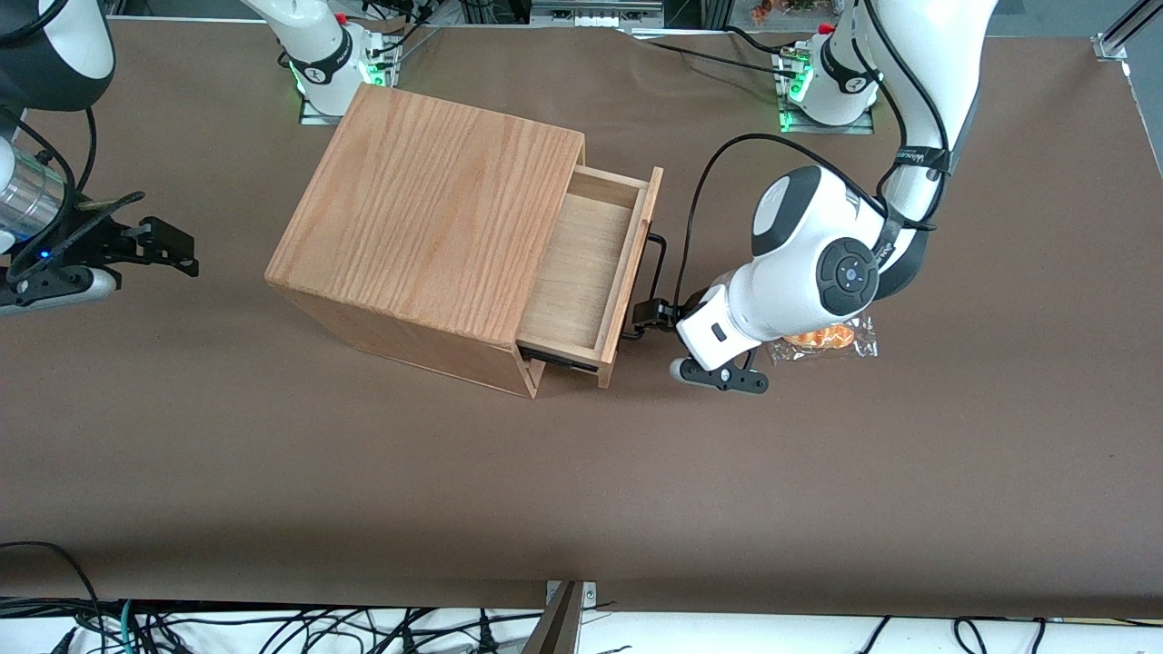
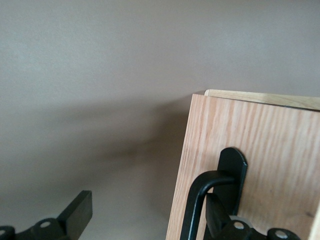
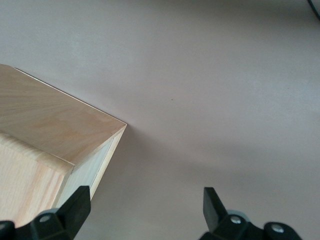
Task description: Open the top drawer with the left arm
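Top drawer (image 1: 591,272) stood partly out of the cabinet (image 1: 427,236), tray empty. Left arm (image 1: 809,254) had its gripper (image 1: 647,318) at the nearer end of the wire handle (image 2: 200,200), fingers spread wide, 1 finger (image 2: 75,212) off past the drawer front's edge. Risk: with nothing clamped, further pull would probably slip off the bar, or drag the cabinet across the table (image 1: 581,490). A wrapped orange snack (image 1: 822,341) lay under the arm's wrist.

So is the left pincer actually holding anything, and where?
Nothing clamped. The black two-finger pincer is open astride the light oak top drawer's thin black wire handle, near its end post, one finger beside the bar.
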Controlling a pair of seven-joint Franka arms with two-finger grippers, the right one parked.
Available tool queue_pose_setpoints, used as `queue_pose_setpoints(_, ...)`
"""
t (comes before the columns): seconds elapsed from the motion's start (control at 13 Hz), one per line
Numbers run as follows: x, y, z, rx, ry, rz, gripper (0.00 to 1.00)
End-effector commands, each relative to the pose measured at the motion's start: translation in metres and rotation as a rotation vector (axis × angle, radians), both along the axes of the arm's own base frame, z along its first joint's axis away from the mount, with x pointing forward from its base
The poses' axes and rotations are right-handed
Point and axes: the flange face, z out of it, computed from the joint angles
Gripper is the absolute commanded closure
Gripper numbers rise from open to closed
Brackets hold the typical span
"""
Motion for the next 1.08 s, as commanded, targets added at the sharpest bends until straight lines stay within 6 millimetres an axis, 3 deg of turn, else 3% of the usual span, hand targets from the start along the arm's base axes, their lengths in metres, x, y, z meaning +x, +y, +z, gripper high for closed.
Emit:
queue_pose_setpoints(0.0,0.008,0.009,0.011,-0.023,0.006,0.008,0.00)
queue_pose_setpoints(0.38,0.020,0.031,0.037,-0.021,0.014,0.033,0.00)
queue_pose_setpoints(0.69,0.037,0.111,0.046,0.031,0.057,0.087,0.00)
queue_pose_setpoints(0.85,0.026,0.137,0.084,0.089,0.035,0.047,0.00)
queue_pose_setpoints(1.0,0.021,0.166,0.106,0.125,0.026,0.040,0.00)
